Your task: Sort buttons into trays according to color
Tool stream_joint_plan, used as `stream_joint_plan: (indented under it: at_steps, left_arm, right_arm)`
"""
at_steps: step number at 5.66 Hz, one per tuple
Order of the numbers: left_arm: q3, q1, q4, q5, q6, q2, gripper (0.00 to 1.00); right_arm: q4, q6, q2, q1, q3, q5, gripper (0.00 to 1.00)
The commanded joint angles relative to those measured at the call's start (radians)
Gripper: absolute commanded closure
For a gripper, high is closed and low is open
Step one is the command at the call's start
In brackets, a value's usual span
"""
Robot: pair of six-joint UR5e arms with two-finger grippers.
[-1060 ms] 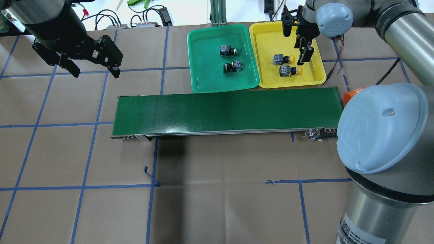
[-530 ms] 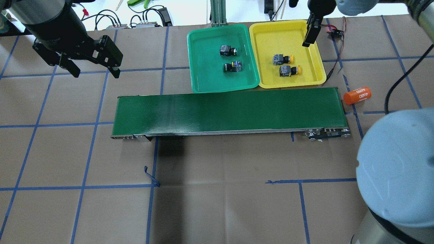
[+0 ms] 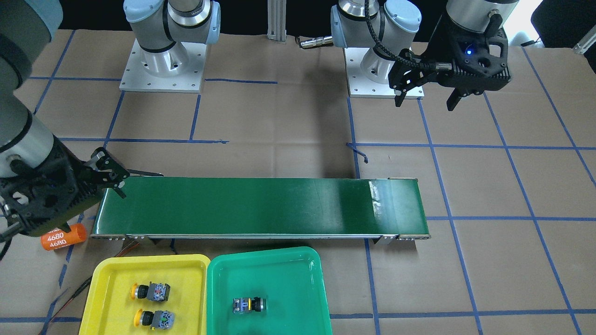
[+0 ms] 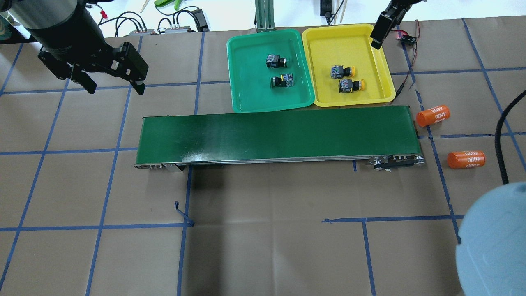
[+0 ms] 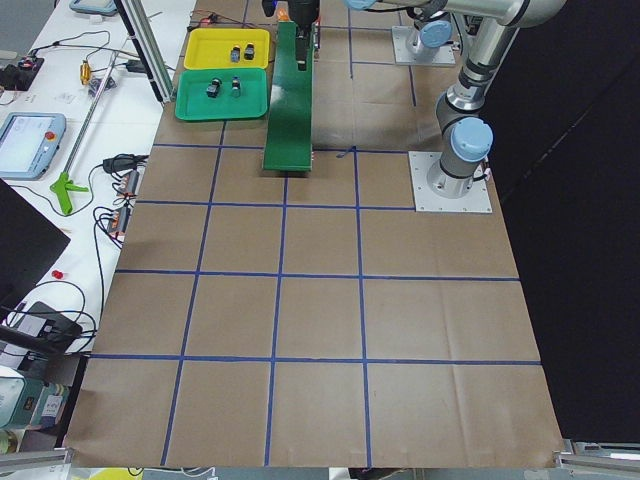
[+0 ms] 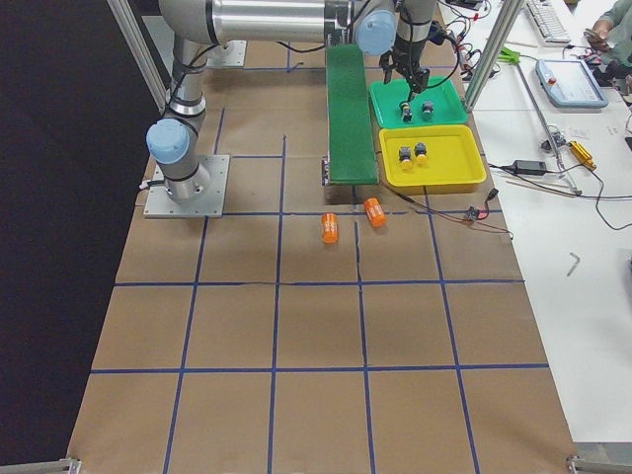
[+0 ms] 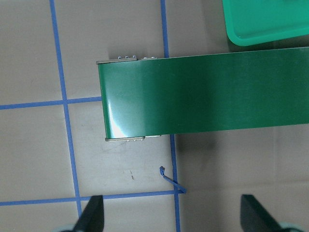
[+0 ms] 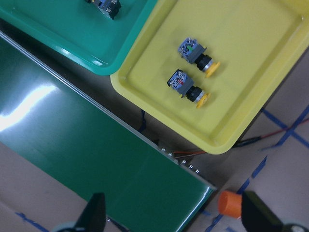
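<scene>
The right gripper [image 8: 173,194] is pulling back from the yellow tray [image 4: 328,45]. A second ago it was hanging right over the yellow buttons [image 4: 342,72]; now it is sitting off the tray's far corner, fingers spread and carrying nothing. Its elbow is swinging aside too, uncovering two orange cylinders [image 4: 432,116] beside the belt [image 4: 275,133]. The sorting is probably finishing: both yellow buttons are lying sideways in the yellow tray, and the other two buttons [image 4: 276,61] in the green tray [image 4: 246,53]. The trays are gleaming, shallow and round-cornered; the belt is showing a smooth dark sheen. The left gripper [image 4: 116,89] is hovering spread and unloaded.
</scene>
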Motion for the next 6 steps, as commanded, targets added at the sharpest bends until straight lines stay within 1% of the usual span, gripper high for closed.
stream_joint_plan:
  at_steps: [1, 2, 3, 4, 5, 6]
  left_arm:
    - [0.000, 0.000, 0.000, 0.000, 0.000, 0.000, 0.02]
    - [0.000, 0.000, 0.000, 0.000, 0.000, 0.000, 0.02]
    - [0.000, 0.000, 0.000, 0.000, 0.000, 0.000, 0.02]
    - [0.000, 0.000, 0.000, 0.000, 0.000, 0.000, 0.02]
    - [0.000, 0.000, 0.000, 0.000, 0.000, 0.000, 0.02]
    - [0.000, 0.000, 0.000, 0.000, 0.000, 0.000, 0.02]
  right_arm:
    - [0.050, 0.499, -0.073, 0.018, 0.045, -0.005, 0.00]
    - [0.030, 0.576, -0.178, 0.074, 0.187, -0.006, 0.00]
    - [0.015, 0.704, -0.290, 0.089, 0.340, -0.002, 0.00]
    - [-0.048, 0.717, -0.368, 0.090, 0.448, 0.000, 0.00]
    - [-0.065, 0.708, -0.386, 0.090, 0.442, -0.006, 0.00]
    - [-0.052, 0.704, -0.359, 0.090, 0.379, -0.009, 0.00]
